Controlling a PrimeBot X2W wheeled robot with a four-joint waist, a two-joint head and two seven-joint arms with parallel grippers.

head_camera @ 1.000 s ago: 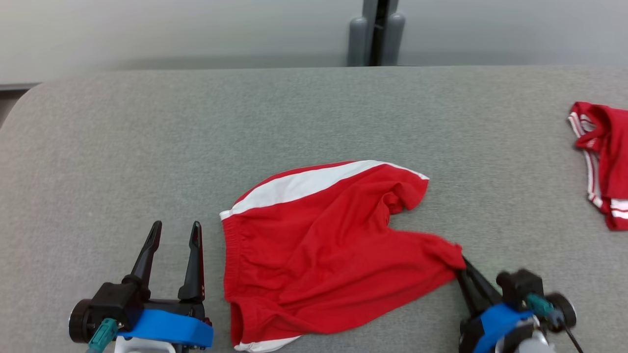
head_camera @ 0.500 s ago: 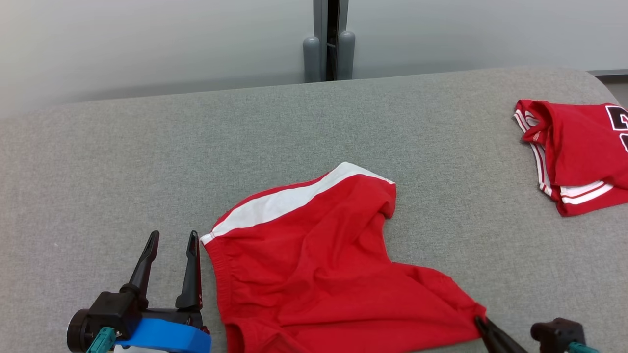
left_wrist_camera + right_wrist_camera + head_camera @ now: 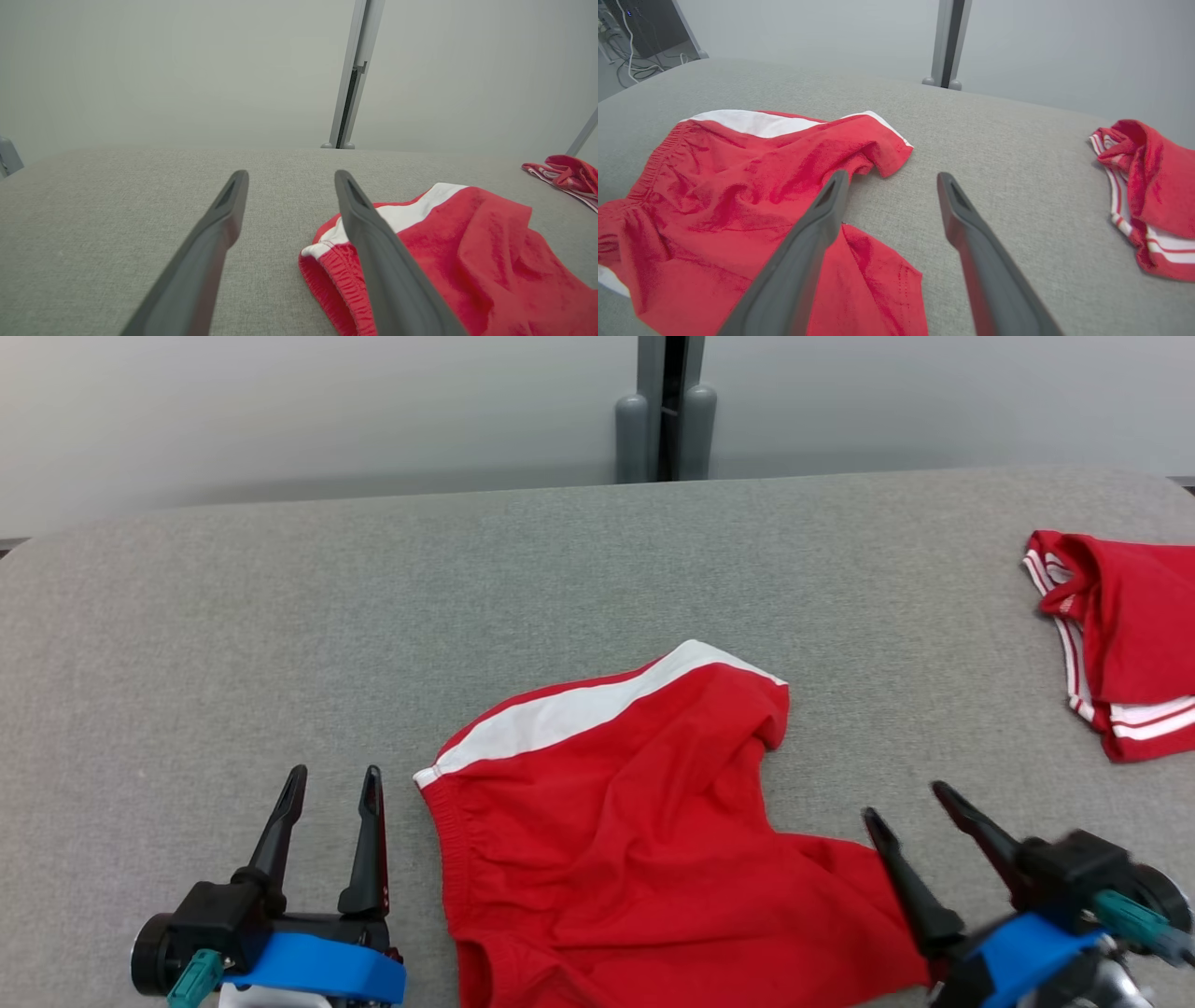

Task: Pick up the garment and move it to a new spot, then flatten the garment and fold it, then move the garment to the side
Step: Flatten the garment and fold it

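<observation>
Head view looks down on a grey fabric-covered desk [image 3: 280, 616] with the red shorts [image 3: 635, 821] lying in the near middle, between the two arms. The shorts are spread but wrinkled. The elastic waistband faces the robot's left, a white stripe runs along the far edge, and one leg is bunched at the far right corner while the other leg reaches toward the near right. The left gripper [image 3: 336, 773] is held above the desk at the near left, just beside the waistband, with its fingers spread apart and holding nothing; in the left wrist view only bare desk shows between them. The right gripper [image 3: 904, 801] sits at the near right by the hem of the nearer leg, its fingers also parted with nothing between them. In the right wrist view one finger crosses in front of that leg, though it is hard to say whether it touches the cloth. A second red garment [image 3: 1130, 644] with white trim lies well apart at the desk's far right edge. A grey post [image 3: 665, 411] stands behind the desk.
</observation>
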